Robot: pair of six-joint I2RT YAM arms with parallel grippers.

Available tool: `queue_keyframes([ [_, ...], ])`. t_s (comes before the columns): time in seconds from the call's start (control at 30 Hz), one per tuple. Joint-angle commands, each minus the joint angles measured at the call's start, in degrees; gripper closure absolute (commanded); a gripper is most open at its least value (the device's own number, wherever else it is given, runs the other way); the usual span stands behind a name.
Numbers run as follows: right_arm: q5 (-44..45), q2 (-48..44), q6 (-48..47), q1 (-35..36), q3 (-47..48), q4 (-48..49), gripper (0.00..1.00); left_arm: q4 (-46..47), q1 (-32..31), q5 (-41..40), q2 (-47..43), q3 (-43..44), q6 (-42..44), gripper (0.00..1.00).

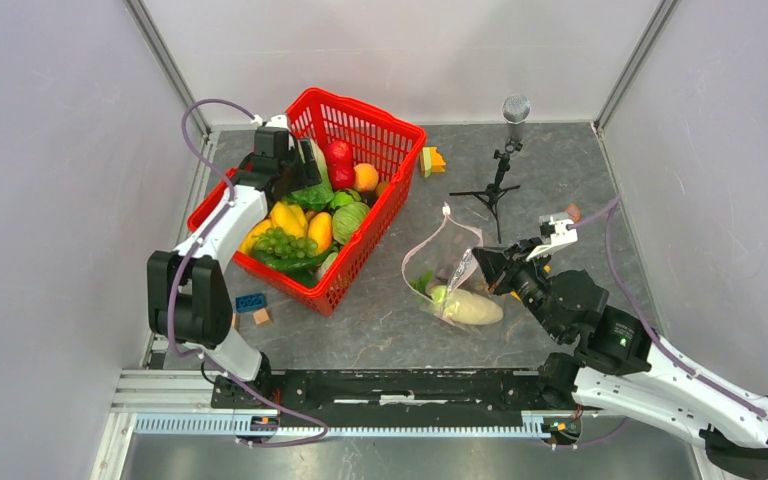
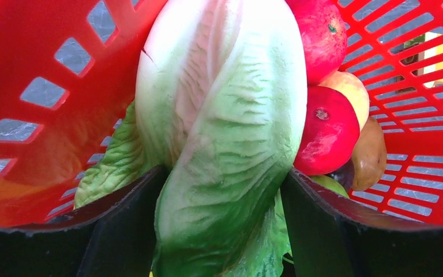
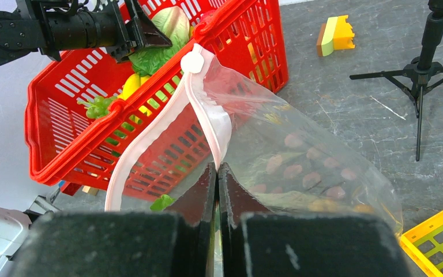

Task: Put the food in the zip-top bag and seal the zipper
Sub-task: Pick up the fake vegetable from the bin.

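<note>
**Item 1, left gripper** (image 2: pixel 225 173): jaws set either side of the lettuce (image 2: pixel 225 104) and flush against it. Whether they already pinch it cannot be told.

**Item 2, lettuce:** cream-white and green, inside the red basket (image 1: pixel 370 110) at upper left of the overhead frame. Its long axis runs straight up the wrist frame, away from the jaws, which straddle its lower end. Red fruit (image 2: pixel 326 130) is pressed against its right side.

**Item 3, right gripper** (image 3: pixel 217 170): jaws clenched on the mouth edge of the zip-top bag (image 3: pixel 300 150), at the pink zipper (image 3: pixel 150 135), holding that edge up.

**Item 4, bag:** centre of the overhead frame, just right of the basket. A cream-white vegetable (image 1: pixel 472 307) is already inside and the zipper is unsealed.

**Note:** the left arm is nearer the lettuce. The carry appears to go rightward to the mouth, which seems to gape towards the basket
</note>
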Motion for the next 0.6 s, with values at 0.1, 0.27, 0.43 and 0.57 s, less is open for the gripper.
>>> queue_keyframes([
  [0.1,0.6,-1.4,-0.9,0.0,0.8,1.9,0.95,-4.5,-0.2,0.5,3.5,1.4,3.1,0.43],
  [0.27,0.4,-1.6,-0.8,0.0,0.1,2.0,0.95,-3.7,-0.7,4.0,0.5,1.3,2.7,0.84],
  [0.43,-0.1,-1.8,-0.7,0.0,-0.5,2.8,0.95,-3.1,-0.7,7.4,-5.7,1.0,2.4,0.96],
  [0.57,-0.2,-2.0,-0.9,0.0,-1.0,3.2,0.95,-3.6,-0.6,9.4,-10.4,1.4,2.8,0.98],
])
